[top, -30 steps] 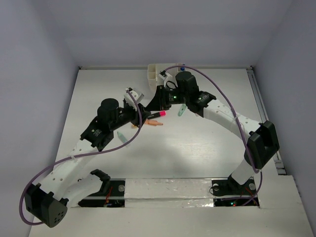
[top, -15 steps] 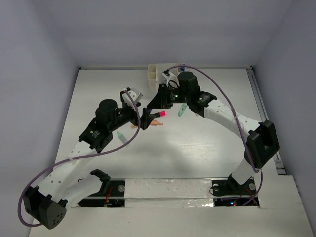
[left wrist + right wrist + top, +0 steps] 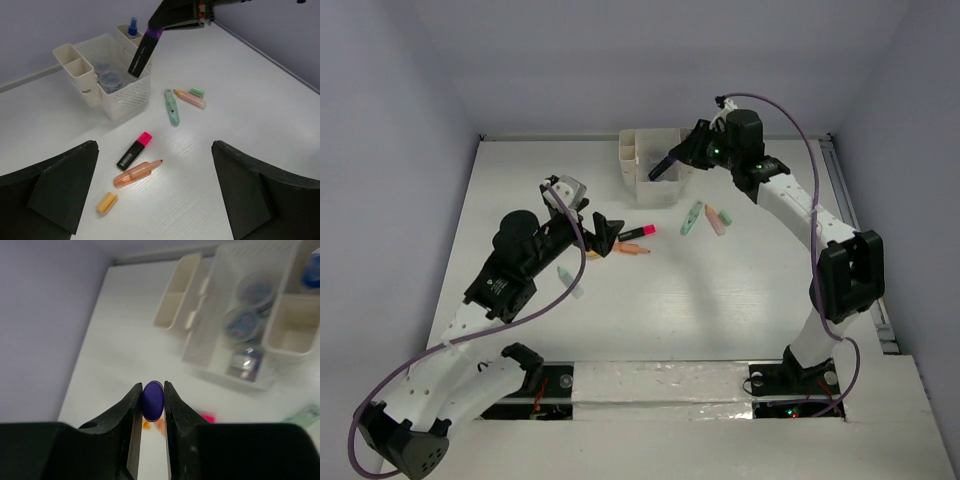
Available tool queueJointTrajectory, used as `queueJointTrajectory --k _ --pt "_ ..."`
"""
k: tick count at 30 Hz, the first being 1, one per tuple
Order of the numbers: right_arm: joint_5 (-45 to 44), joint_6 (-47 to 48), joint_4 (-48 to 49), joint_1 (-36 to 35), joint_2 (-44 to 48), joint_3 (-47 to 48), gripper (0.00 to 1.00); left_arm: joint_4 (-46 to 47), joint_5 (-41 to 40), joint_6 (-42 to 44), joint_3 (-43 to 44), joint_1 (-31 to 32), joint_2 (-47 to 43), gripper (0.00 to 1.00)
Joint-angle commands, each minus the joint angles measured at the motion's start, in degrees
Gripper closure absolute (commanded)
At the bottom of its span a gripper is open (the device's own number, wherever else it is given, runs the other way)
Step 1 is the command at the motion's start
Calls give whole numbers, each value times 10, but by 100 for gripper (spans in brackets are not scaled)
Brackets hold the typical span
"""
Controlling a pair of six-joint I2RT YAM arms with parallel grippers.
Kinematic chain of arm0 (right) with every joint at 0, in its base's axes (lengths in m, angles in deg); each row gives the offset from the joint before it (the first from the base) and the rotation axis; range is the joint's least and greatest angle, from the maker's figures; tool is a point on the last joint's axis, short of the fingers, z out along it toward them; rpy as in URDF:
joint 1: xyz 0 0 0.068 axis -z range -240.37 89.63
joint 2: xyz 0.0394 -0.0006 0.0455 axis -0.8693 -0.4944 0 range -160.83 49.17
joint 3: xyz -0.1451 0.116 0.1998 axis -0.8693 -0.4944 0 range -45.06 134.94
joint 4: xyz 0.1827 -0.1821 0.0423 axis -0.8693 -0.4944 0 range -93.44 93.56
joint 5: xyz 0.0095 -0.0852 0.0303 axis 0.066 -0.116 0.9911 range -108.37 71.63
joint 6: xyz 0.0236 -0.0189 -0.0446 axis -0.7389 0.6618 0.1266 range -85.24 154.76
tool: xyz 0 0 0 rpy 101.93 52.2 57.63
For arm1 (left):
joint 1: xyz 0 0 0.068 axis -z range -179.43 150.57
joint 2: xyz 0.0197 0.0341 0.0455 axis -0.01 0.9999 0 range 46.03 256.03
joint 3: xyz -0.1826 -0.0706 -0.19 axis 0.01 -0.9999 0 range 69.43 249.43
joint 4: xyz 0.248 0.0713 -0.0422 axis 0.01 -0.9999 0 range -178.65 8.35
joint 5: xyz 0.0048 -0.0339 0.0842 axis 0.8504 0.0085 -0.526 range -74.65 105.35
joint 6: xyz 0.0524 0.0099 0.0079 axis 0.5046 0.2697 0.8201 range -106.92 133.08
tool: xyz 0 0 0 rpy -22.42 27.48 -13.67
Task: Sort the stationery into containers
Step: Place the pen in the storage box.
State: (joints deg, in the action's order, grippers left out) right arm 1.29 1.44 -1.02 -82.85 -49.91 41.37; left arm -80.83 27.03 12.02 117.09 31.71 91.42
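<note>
Markers [image 3: 172, 107] number four loose on the table [image 3: 260, 115]; right gripper [image 3: 153, 392] pinches a fifth marker [image 3: 142, 52], left gripper [image 3: 604, 236] gapes.

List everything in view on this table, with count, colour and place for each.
organizer: one, white, far middle
round tubs: at least two, bluish, organizer's middle compartment
bottle: one, blue-capped, side compartment
black marker: one, purple end, over middle compartment
pink-black marker: one, table centre
orange marker: one, beside pink-black marker
mint utility knife: one, by organizer's front right corner
peach marker: one, beside mint marker
mint cap: one, by peach marker
yellow cap: one, near orange marker
mint piece: one, left of centre
left pincer: one, black, open
right pincer: one, black, shut on black marker
</note>
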Motion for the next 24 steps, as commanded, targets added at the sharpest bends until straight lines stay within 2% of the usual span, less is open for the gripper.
queueJointTrajectory --k 1,9,16,24 --pt "-103 68 -3 20 -16 56 100 25 -72 -26 3 3 -16 1" --pt "-232 168 -62 34 -70 150 100 14 -111 -32 6 3 -17 1" --pt "-242 212 -113 39 -145 244 100 7 -112 -32 8 3 -6 1" --pt "-236 222 -130 39 -182 262 100 1 -137 -27 10 3 8 1"
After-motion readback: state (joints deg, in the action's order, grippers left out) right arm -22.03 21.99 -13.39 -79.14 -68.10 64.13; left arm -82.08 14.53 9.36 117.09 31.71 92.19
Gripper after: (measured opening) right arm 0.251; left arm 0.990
